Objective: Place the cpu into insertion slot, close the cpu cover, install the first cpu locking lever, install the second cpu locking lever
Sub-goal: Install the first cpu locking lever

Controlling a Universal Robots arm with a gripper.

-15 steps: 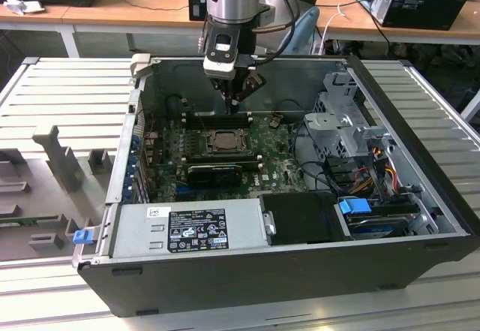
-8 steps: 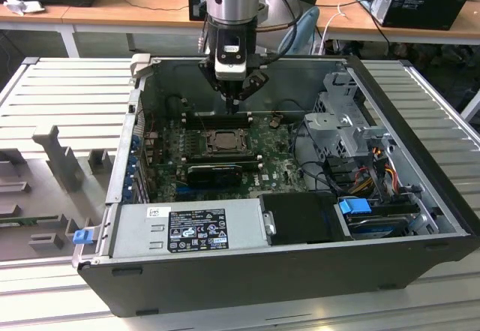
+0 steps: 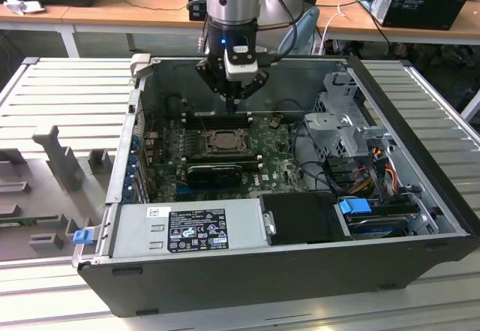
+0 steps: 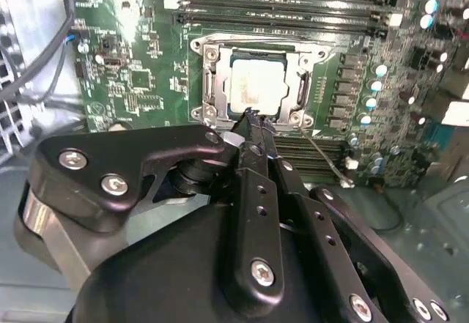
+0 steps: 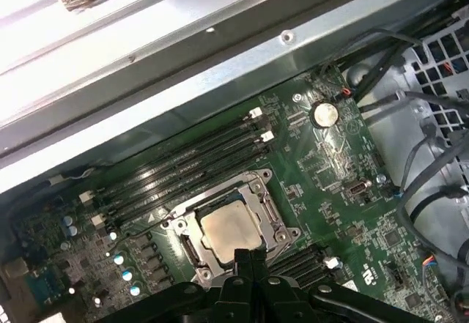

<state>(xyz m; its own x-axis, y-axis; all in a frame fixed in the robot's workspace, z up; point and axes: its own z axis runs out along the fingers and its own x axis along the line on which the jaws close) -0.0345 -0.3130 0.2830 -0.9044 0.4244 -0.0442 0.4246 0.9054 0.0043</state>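
The cpu [image 4: 256,88] lies flat in the insertion slot [image 4: 308,56] on the green motherboard; its pale metal face also shows in the first wrist view [image 5: 231,228] and the exterior view [image 3: 223,142]. The cpu cover [image 4: 209,81] is a metal frame lying down around the chip. A thin wire locking lever [image 4: 322,156] slants away from one socket corner, its end free. My gripper [image 4: 249,114] hovers just above the socket's edge, fingers shut together with nothing between them. It also shows above the board in the exterior view [image 3: 231,106].
Long black memory slots [image 4: 278,4] run beside the socket. Inside the open computer case [image 3: 247,271] are a power supply [image 3: 196,228], a drive cage [image 3: 345,124] and loose cables [image 3: 367,173] toward the exterior view's right. A black heatsink block [image 3: 214,173] sits close to the socket.
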